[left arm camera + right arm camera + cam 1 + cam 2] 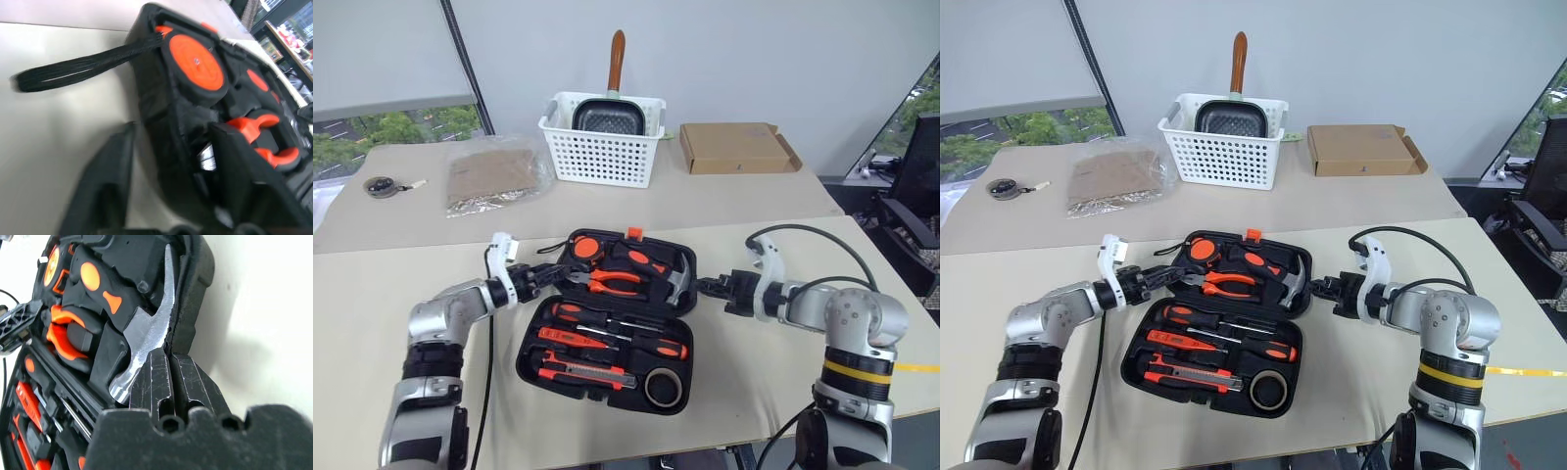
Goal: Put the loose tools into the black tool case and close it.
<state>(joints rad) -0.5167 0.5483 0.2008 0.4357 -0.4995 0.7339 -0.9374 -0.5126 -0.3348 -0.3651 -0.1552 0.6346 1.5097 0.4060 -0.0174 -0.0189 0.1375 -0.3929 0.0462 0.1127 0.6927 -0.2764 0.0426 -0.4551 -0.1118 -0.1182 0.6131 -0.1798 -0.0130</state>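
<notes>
Left gripper [166, 191] spread, fingers straddling the left rim of the open case [607, 318] at table centre. Tools [602, 348] sit in its near half. Right gripper [168, 377] pinched on the right rim beside the hammer [146, 345].

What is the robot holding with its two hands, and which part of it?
The right gripper is shut on the right rim of the black tool case. The left gripper is open astride its left rim, holding nothing.
</notes>
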